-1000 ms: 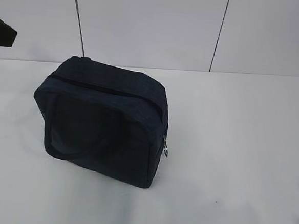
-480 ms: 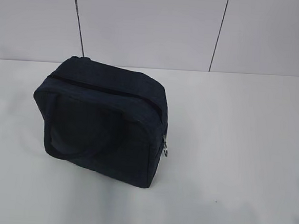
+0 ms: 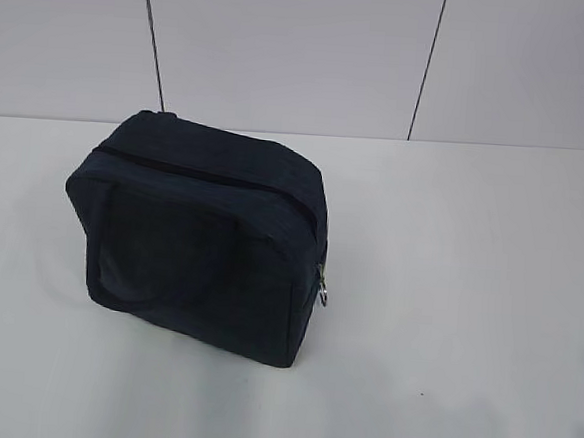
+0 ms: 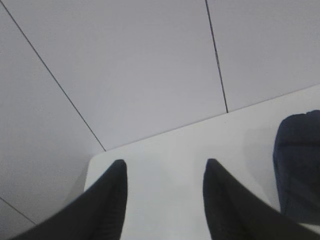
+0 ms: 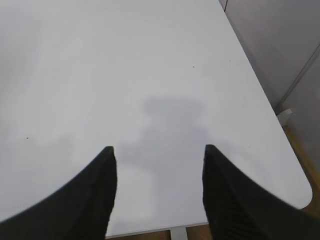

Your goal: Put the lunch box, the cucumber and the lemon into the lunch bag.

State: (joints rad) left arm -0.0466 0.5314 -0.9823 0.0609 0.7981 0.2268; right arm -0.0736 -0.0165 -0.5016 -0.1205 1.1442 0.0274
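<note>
a white table [image 3: 467, 291] stands against a pale panelled wall [image 3: 284, 48].

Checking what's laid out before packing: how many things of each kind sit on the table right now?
Lunch bag, dark navy, zipped shut: 1
Lunch box: 0 in view
Cucumber: 0 in view
Lemon: 0 in view
Total on the white table: 1

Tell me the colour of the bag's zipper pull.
Silver metal, on the dark navy bag; the pull shows best in the exterior view.
</note>
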